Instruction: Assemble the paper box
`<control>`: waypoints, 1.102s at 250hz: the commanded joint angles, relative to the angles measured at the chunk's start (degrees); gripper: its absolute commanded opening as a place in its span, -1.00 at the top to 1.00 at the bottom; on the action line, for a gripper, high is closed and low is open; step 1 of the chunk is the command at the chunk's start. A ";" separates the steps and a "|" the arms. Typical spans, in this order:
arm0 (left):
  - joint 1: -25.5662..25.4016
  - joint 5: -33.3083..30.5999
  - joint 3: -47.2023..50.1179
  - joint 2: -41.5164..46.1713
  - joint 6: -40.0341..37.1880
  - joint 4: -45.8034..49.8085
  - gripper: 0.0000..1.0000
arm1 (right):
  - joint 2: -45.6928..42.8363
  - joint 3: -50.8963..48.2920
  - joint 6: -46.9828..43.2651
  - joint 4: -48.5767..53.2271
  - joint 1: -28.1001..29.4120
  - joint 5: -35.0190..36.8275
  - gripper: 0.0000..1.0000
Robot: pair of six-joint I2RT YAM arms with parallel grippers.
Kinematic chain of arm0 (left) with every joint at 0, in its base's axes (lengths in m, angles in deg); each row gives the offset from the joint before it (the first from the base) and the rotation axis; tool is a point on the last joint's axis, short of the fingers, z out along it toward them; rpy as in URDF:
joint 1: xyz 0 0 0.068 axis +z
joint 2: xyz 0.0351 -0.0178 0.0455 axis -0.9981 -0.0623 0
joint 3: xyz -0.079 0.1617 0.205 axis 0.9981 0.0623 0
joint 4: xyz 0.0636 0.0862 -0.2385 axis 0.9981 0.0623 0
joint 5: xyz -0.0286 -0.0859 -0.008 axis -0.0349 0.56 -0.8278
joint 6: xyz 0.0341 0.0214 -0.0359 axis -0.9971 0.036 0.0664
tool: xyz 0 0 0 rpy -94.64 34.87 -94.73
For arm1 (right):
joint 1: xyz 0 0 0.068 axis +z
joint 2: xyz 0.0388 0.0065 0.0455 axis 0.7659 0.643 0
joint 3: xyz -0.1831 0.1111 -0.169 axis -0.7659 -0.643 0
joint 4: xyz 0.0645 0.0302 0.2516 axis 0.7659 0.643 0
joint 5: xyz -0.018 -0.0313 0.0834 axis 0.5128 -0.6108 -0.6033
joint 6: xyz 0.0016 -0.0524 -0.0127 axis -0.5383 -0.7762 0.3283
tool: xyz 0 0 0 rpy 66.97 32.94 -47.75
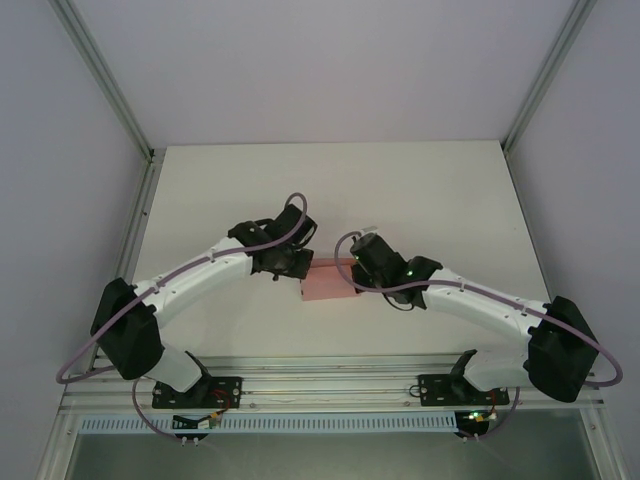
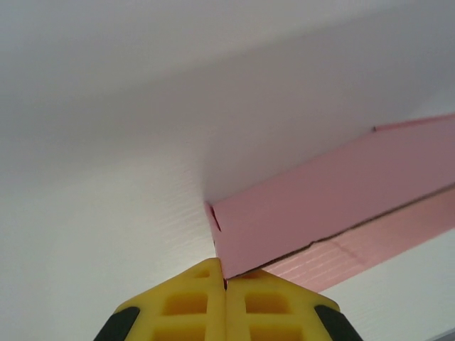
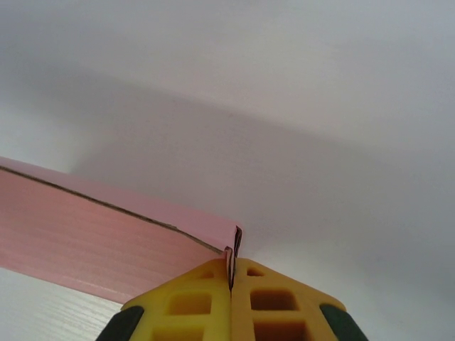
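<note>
While box point(image 1: 328, 283) sits mid-bench point(image 1: 430, 200), I see L gripper point(image 2: 225, 275) & R gripper point(image 3: 231, 268) each clamped tight on a box edge.

I'm scanning all three feeds for lettering, and there's nothing I can read. The pink paper box point(image 1: 328, 283) is plain card on every face I see. The yellow left claw point(image 2: 226, 277), the yellow right claw point(image 3: 231, 268) and the white counter point(image 1: 330, 190) carry no label, brand or number either.
</note>
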 commanded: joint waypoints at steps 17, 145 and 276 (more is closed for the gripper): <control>-0.42 -0.32 -1.37 1.36 12.29 1.32 1.00 | -0.59 0.40 1.77 -0.55 1.95 0.10 1.00; -0.46 0.26 4.49 0.59 17.29 -2.14 1.00 | -0.91 -1.78 3.91 -2.50 3.03 0.67 1.00; -3.30 0.71 15.70 5.27 16.65 -3.64 1.00 | -3.82 -6.82 6.23 -6.21 5.22 2.86 1.00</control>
